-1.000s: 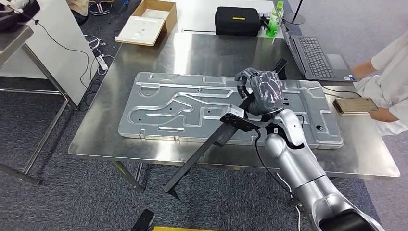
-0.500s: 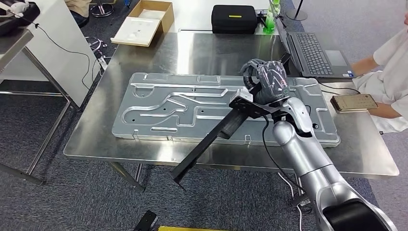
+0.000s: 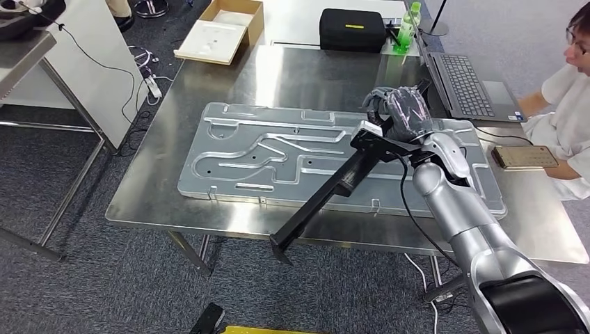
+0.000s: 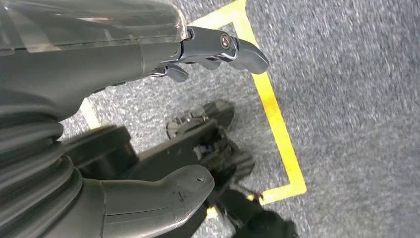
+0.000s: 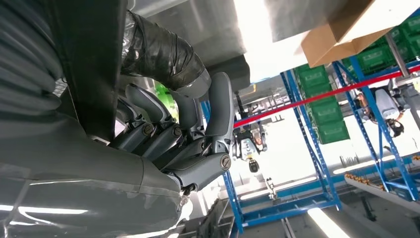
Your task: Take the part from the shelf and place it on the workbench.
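Black and long, the part [image 3: 327,197] is clenched near its upper end in the right hand [image 3: 402,115], which hovers over the steel worktop [image 3: 299,73]. From the hand the bar slants down and away, across the embossed metal panel [image 3: 278,156] beneath it, and its far end hangs past the worktop's near edge, above the carpet. So the fetching looks done; setting down is left. I judge the bar must be levelled and brought fully over the worktop before release. The left hand [image 4: 148,124] hangs by the floor, fingers apart, grasping nothing.
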Controlling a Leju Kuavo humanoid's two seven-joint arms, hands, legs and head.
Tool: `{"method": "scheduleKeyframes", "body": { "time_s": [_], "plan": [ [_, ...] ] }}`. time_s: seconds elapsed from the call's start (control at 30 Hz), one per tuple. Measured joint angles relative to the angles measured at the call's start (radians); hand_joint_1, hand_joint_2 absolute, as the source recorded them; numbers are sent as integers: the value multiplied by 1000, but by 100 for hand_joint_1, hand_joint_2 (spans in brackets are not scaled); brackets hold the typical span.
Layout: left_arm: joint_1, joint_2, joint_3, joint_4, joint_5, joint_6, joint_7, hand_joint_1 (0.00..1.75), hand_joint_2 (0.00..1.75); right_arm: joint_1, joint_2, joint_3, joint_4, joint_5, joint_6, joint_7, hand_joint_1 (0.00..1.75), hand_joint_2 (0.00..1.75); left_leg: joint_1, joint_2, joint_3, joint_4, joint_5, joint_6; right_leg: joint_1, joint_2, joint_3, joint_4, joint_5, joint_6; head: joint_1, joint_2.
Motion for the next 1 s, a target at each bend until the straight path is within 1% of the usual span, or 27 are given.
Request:
{"method": "scheduleKeyframes", "body": {
  "time_s": [0.03,0.07,0.1,0.13,0.2,0.23,0.27,0.3,0.37,0.4,0.43,0.47,0.5,0.53,0.57,0.6,0.67,0.7,0.73,0.77,0.8,0.83,0.87,0.9,0.93,0.97,1.0],
  "plan": [
    [0,0,0,0,0,-2,-1,0,175,-1,-1,0,3,-2,0,-2,175,175,-2,0,2,3,-5,-5,1,0,32,-66,24,-2,0,0],
    [-1,0,0,0,-1,-2,-2,0,175,-1,-1,0,6,-3,-1,-4,175,175,-4,-1,4,5,-9,-9,3,1,58,-116,38,-6,0,0],
    [-1,0,0,0,-1,-3,-3,0,175,-1,-1,-1,9,-4,-2,-6,175,175,-5,-1,5,7,-13,-14,6,1,71,-144,39,-9,0,0],
    [-2,0,0,0,-1,-3,-3,0,175,-1,-2,-1,11,-4,-3,-7,175,175,-7,-1,6,6,-15,-19,8,2,75,-151,31,-14,0,0],
    [-2,0,0,0,-1,-3,-4,0,175,0,-2,-1,15,-4,-5,-7,175,175,-7,0,11,4,-21,-28,5,3,82,-157,27,-24,0,0],
    [-3,0,0,0,-1,-3,-4,0,175,0,-3,-1,16,-4,-5,-8,175,175,-7,2,10,15,-28,-33,2,3,90,-160,24,-31,-1,0],
    [-3,0,0,0,-1,-3,-5,0,175,-1,-3,-2,16,-4,-6,-8,175,175,-7,4,-2,45,-41,-38,-1,2,100,-164,20,-37,-1,0],
    [-3,1,-1,0,-1,-3,-5,0,175,-1,-4,-2,16,-4,-6,-8,175,175,-5,6,-27,95,-60,-41,-2,1,110,-166,14,-43,-2,0],
    [0,1,-1,0,-1,-3,-6,0,175,3,-4,-2,18,-4,-6,-9,175,175,-3,7,-108,228,-94,-46,0,0,127,-166,0,-49,-2,0],
    [2,1,-1,0,-1,-3,-6,0,175,7,-4,-2,19,-4,-6,-9,175,175,-2,7,-145,274,-94,-47,1,0,138,-166,-9,-49,-2,0],
    [4,1,-1,0,-1,-3,-6,0,175,12,-4,-2,21,-4,-6,-9,175,175,-2,7,-167,287,-74,-47,1,1,150,-166,-19,-49,-2,0],
    [6,1,-1,0,-1,-3,-6,0,175,15,-4,-2,21,-4,-6,-9,175,175,-2,7,-170,260,-35,-46,1,1,164,-166,-30,-47,-2,0],
    [7,1,-1,0,-1,-3,-6,0,175,16,-4,-2,22,-4,-6,-9,175,175,-2,7,-157,200,20,-42,1,2,180,-166,-42,-45,-2,0],
    [8,1,-1,0,-1,-3,-6,0,175,17,-4,-2,23,-4,-6,-9,175,175,-4,7,-136,139,63,-37,2,3,192,-167,-54,-42,-2,0],
    [7,1,-1,0,0,-1,-6,0,175,16,-5,-2,24,-4,-6,-9,175,175,-6,8,-117,88,93,-31,2,4,202,-166,-63,-37,-2,0],
    [7,1,-1,0,1,2,-5,0,175,15,-6,-2,25,-4,-7,-9,175,175,-9,8,-104,57,105,-25,2,5,206,-166,-70,-32,-2,0],
    [6,1,-1,0,4,13,-2,0,175,18,-7,-2,27,-4,-9,-9,175,175,-17,9,-96,42,92,-12,1,7,209,-170,-77,-19,-2,0],
    [5,1,-1,0,4,19,0,0,175,21,-8,-3,26,-4,-10,-9,175,175,-15,9,-86,27,82,-6,-1,6,212,-175,-82,-13,-3,0],
    [4,1,0,0,5,23,0,0,175,24,-9,-4,25,-4,-12,-9,175,175,-14,8,-75,12,74,-1,-2,6,211,-172,-88,-9,-2,0],
    [2,1,0,0,6,25,1,0,175,24,-11,-5,25,-4,-13,-9,175,175,-10,7,-63,-3,68,5,-2,5,201,-150,-99,-5,-2,0],
    [0,1,0,0,6,26,1,0,175,25,-13,-6,24,-4,-14,-9,175,175,-7,6,-52,-16,61,8,-2,5,175,-106,-115,-2,-2,0],
    [-2,0,0,0,6,27,2,0,175,26,-15,-7,25,-4,-15,-10,175,175,-7,5,-47,-17,57,10,-2,5,135,-43,-133,2,-1,0],
    [-2,0,0,0,6,27,2,0,175,30,-17,-8,26,-4,-15,-9,175,175,-6,4,-43,-17,52,11,-3,5,86,27,-151,6,-1,0],
    [-1,0,0,0,6,26,2,0,175,35,-19,-8,27,-4,-15,-9,175,175,-6,3,-38,-16,46,11,-3,5,41,82,-155,9,-1,0],
    [2,0,0,0,6,26,2,0,175,42,-20,-8,29,-4,-14,-9,175,175,-6,2,-31,-13,38,11,-4,4,10,104,-140,11,-1,0],
    [4,0,0,0,6,25,1,0,175,47,-22,-9,30,-4,-14,-9,175,175,-6,1,-24,-9,30,9,-5,4,-2,88,-103,11,-1,0],
    [6,-1,0,0,7,25,0,0,175,49,-23,-9,30,-4,-13,-10,175,175,-5,0,-16,-4,21,7,-5,3,5,36,-49,10,-1,0]
  ]
}}
